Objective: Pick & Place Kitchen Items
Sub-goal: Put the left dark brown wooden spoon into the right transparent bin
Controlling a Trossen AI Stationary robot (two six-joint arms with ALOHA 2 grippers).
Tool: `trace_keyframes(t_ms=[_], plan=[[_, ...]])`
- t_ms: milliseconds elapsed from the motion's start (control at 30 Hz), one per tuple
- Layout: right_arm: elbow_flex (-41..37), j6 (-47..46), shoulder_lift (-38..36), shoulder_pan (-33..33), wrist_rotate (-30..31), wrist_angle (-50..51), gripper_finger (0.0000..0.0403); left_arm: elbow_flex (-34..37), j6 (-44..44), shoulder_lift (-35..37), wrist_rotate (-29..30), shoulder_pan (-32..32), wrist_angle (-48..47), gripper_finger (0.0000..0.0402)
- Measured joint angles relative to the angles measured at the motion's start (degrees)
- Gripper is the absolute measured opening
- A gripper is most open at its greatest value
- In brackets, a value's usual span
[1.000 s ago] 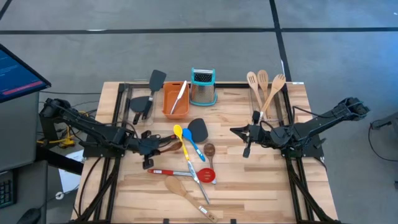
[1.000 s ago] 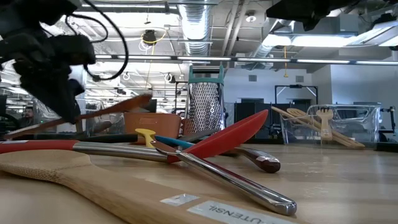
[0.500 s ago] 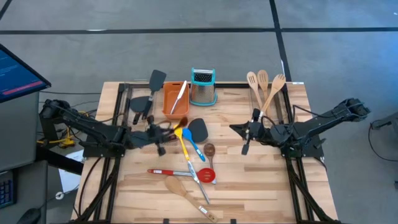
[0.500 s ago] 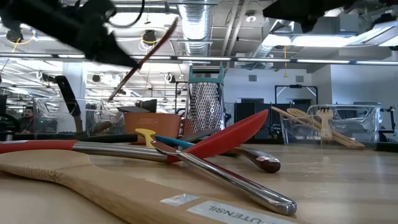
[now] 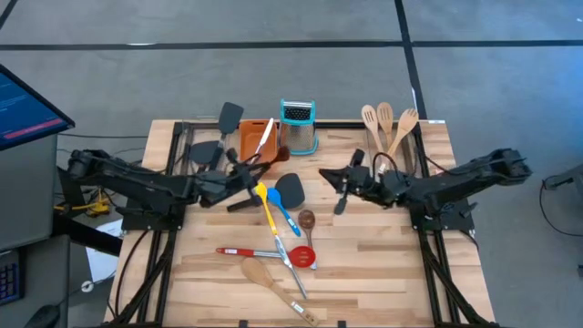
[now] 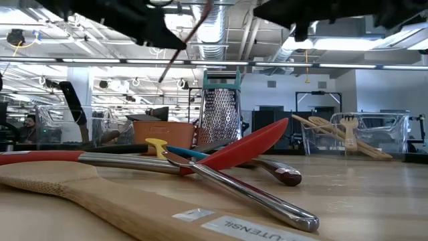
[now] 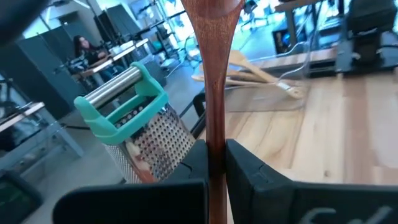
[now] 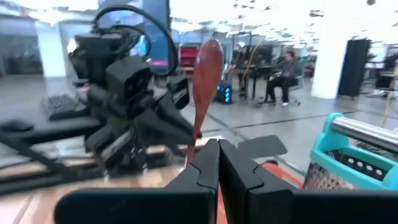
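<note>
Left gripper (image 5: 239, 173) is clamped on a dark wooden spoon (image 7: 213, 74) — fingers pinch the handle low down, so the bowl end sticks out clear ahead of the jaws. I read that as a carry grip: long lever out front, easy to aim at a drop spot. In the high view the left arm reaches in from the table's left side, wrist over the middle-back of the table, just beside the orange tray (image 5: 246, 150) and near the grater (image 5: 297, 128). In the low view the spoon (image 6: 184, 43) hangs well above the table, tilted, nothing touching it.

Right gripper (image 5: 344, 187) has its fingers pressed together on nothing. Arm stretched in from the right, wrist pointed toward the left one — its camera looks straight at the spoon's bowl (image 8: 207, 68). Looks like standby or a handover setup; can't say which.

Rest of the utensils lie loose mid-table: yellow spoon (image 5: 262, 196), red spoon (image 5: 302, 258), black turner (image 5: 290, 189). Three wooden tools (image 5: 387, 128) sit in the clear bin at back right — likely the destination.
</note>
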State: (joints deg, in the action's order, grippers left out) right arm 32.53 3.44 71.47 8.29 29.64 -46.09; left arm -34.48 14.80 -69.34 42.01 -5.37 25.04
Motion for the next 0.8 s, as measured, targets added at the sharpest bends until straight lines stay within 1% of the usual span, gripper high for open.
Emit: trace_keyframes(t_ms=[133, 233, 333, 400, 467, 600, 800], plan=[[0.00, -0.57, 5.36, -2.35, 0.04, -7.28, 0.0000, -2.57, 1.93, -4.46, 1.68, 1.02, 0.60, 0.0001], [0.00, -5.48, 8.23, -3.86, -0.29, -10.10, 0.0000, -3.82, 2.96, -6.18, 2.73, 1.03, 2.05, 0.0001], [0.51, -9.68, 11.03, -5.16, -1.35, -11.36, 0.0000, -4.56, 3.00, -6.65, 2.67, 1.01, 2.51, 0.0001], [1.79, -9.83, 12.61, -5.71, -2.48, -11.50, 0.0001, -4.70, 2.98, -6.63, 2.61, 1.01, 2.66, 0.0001], [3.37, -9.13, 14.31, -6.21, -5.01, -11.39, 0.0007, -4.70, 2.98, -6.63, 2.59, 1.01, 2.61, 0.0001], [7.95, -9.05, 18.01, -6.87, -9.68, -11.08, 0.0037, -4.70, 2.98, -6.63, 2.54, 1.01, 2.62, 0.0002], [13.62, -8.92, 22.43, -7.33, -10.09, -10.86, 0.0104, -4.70, 2.98, -6.60, 2.06, 0.95, 2.64, 0.0002]])
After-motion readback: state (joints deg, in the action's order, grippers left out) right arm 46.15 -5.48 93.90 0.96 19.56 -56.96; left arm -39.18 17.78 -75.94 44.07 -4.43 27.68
